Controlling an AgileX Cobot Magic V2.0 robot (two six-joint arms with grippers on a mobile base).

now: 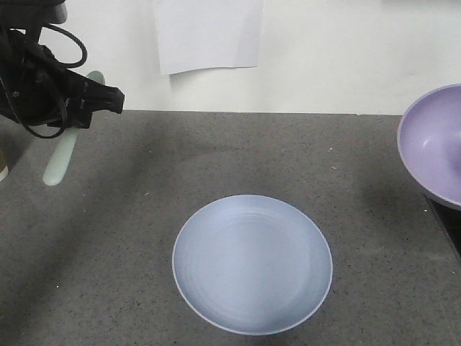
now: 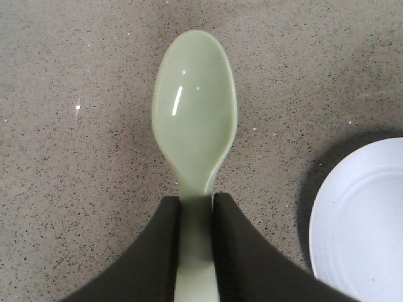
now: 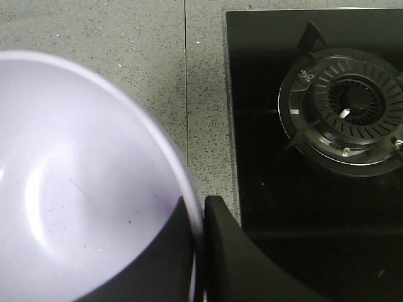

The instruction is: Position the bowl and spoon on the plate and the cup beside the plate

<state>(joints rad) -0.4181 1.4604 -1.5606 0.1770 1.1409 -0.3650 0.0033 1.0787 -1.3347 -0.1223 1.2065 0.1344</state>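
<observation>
Shows left gripper [image 2: 195, 200] clamped on spoon [image 2: 194, 113] handle, head jutting beyond jaws above counter [image 1: 108, 238]. Shows right gripper [image 3: 196, 206] pinching bowl [image 3: 75, 189] rim, one finger inside, one outside, beside hob [image 3: 283, 207]. Plate [image 1: 252, 263] on counter between.

Lavender bowl [image 3: 75, 189] rim between fingers of the right hand [image 3: 196, 202]; grey counter [image 3: 126, 31] and black gas hob [image 3: 264, 220] below.

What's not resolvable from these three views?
- cup: front view, only a sliver shows, cut off by the left edge.
- bowl: front view, cut by the right edge; right gripper out of frame there.
- spoon handle end: left wrist view, covered by the left gripper and the bottom edge.
</observation>
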